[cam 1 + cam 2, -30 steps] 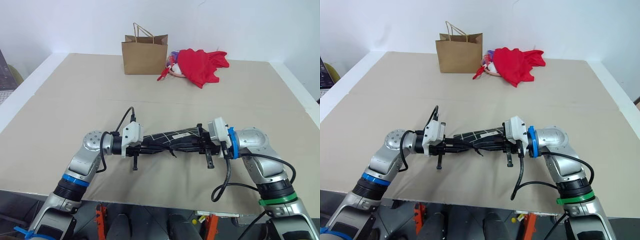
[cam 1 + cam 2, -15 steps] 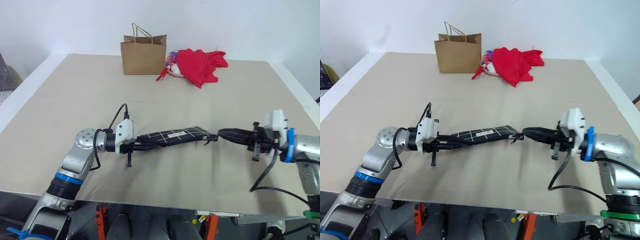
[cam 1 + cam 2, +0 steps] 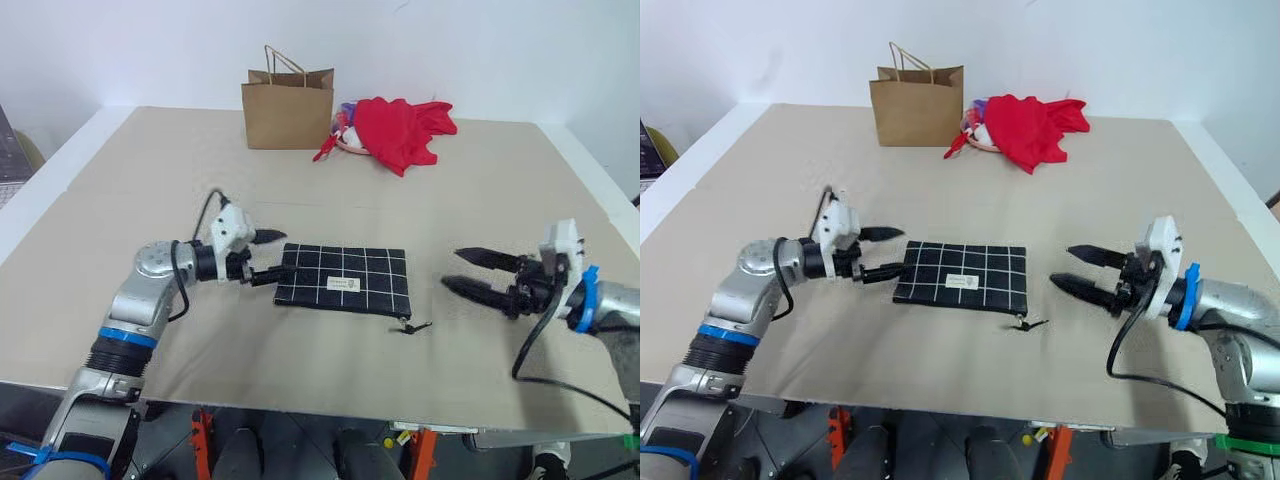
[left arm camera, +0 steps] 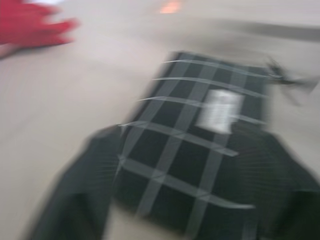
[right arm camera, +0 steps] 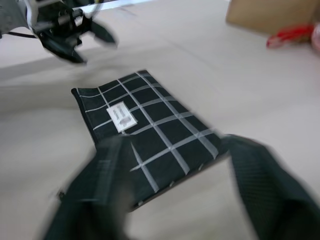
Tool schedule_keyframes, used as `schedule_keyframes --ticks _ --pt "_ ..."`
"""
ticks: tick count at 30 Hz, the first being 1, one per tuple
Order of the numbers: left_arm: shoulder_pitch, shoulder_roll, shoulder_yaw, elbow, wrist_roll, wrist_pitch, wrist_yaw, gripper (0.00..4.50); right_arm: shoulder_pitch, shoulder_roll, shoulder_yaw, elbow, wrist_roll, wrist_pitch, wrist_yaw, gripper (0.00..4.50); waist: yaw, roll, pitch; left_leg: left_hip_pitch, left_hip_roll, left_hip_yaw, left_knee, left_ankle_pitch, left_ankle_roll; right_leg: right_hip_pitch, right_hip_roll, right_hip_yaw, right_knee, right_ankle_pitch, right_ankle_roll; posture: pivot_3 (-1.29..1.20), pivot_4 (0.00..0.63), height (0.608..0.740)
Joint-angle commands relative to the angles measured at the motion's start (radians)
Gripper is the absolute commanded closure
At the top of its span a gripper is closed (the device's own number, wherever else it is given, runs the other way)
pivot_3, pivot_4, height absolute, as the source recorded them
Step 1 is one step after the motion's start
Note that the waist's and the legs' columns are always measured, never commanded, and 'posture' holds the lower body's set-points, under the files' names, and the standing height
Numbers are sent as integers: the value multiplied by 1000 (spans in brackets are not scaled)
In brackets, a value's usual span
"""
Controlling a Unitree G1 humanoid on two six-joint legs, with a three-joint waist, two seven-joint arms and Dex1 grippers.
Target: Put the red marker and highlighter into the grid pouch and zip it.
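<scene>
The grid pouch (image 3: pixel 345 280) lies flat on the table, its white label (image 3: pixel 343 284) facing up and its black pull cord (image 3: pixel 411 326) trailing off the near right corner. My left gripper (image 3: pixel 281 254) is open at the pouch's left edge, the lower fingertip (image 3: pixel 272 273) close against that edge. My right gripper (image 3: pixel 451 267) is open too, a short way to the right of the pouch and touching nothing. Both wrist views look at the pouch (image 5: pixel 150 130) between open fingers. The red marker and the highlighter are out of view.
A brown paper bag (image 3: pixel 288 108) stands at the far side of the table with a red cloth (image 3: pixel 402 131) bunched beside it. The table's front edge (image 3: pixel 330 412) runs just below both arms.
Both grippers have opened and let go of the pouch, which was stretched in the air between them and now lies flat on the table. The left hand has drawn back leftwards.
</scene>
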Motion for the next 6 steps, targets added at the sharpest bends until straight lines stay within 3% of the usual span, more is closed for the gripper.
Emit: schedule_keyframes --ticks 1,6 --pt "60 19 71 -54 13 31 101 0 46 17 -76 -3 -8 -24 -60 35 0 0 0 0 0 0 0 0 0 0 0 0 0 0 0 0 150 739" --pt "120 20 106 -91 39 33 201 0 108 40 -118 20 -34 -71 -108 35 2 0 0 0 0 0 0 0 0 0 0 0 0 0 0 0 150 739"
